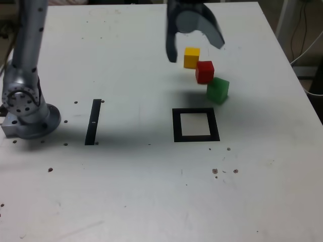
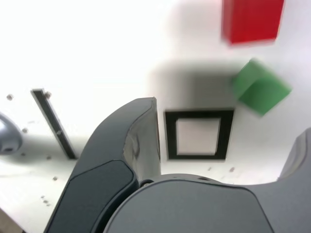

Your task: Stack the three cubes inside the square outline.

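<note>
Exterior view, three cubes, one square outline

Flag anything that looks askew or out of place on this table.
The green cube sits turned at an angle, unlike the squarer yellow cube and red cube. All three lie outside the square outline. Dark specks dot the table. Nothing damaged.

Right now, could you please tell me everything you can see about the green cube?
The green cube is a small solid block, plain green, with a matte look and no markings. It sits on the white table, turned at an angle to the table's edges. It is the cube closest to the black square outline, but lies wholly outside it, just past its far right corner in the exterior view. The red cube is right beside it, with a small gap between them. The open claw hovers farther back, not touching it.
</note>
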{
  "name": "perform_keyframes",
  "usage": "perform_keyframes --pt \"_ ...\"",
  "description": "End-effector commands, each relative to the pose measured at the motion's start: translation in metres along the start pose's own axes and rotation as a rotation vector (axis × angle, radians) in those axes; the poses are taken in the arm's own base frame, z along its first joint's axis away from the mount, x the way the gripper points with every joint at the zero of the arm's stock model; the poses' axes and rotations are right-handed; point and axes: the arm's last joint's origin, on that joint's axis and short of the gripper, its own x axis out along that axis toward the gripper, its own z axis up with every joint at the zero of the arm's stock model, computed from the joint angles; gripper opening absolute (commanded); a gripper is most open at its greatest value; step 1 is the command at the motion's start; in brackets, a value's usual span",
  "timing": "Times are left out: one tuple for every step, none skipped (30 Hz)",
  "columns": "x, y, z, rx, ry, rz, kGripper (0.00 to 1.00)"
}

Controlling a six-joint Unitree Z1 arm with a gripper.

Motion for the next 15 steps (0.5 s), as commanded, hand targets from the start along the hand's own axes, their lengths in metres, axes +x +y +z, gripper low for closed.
perform_keyframes --pt "0.006 0.008 0.008 0.001 -0.01 -0.003 0.97" --pt "0.009 0.012 0.011 -0.002 -0.013 -0.002 0.97" --pt "0.012 0.016 0.013 -0.006 -0.015 0.0 0.97" --pt "0.014 0.019 0.015 -0.01 -0.017 0.002 0.97" --pt "0.017 0.023 0.017 -0.014 -0.017 0.004 0.97" --pt "0.02 0.026 0.019 -0.019 -0.017 0.007 0.97" --pt "0.024 0.03 0.021 -0.024 -0.015 0.009 0.97" --pt "0.028 0.033 0.023 -0.026 -0.012 0.01 0.97" --pt "0.032 0.035 0.025 -0.029 -0.01 0.01 0.97" --pt "0.036 0.037 0.028 -0.03 -0.007 0.01 0.97" --pt "0.04 0.038 0.03 -0.032 -0.006 0.009 0.97" --pt "0.044 0.04 0.031 -0.034 -0.004 0.008 0.97" --pt "0.048 0.042 0.033 -0.035 -0.002 0.007 0.97" --pt "0.052 0.043 0.034 -0.037 -0.001 0.006 0.97" --pt "0.056 0.045 0.036 -0.039 0.0 0.006 0.97"
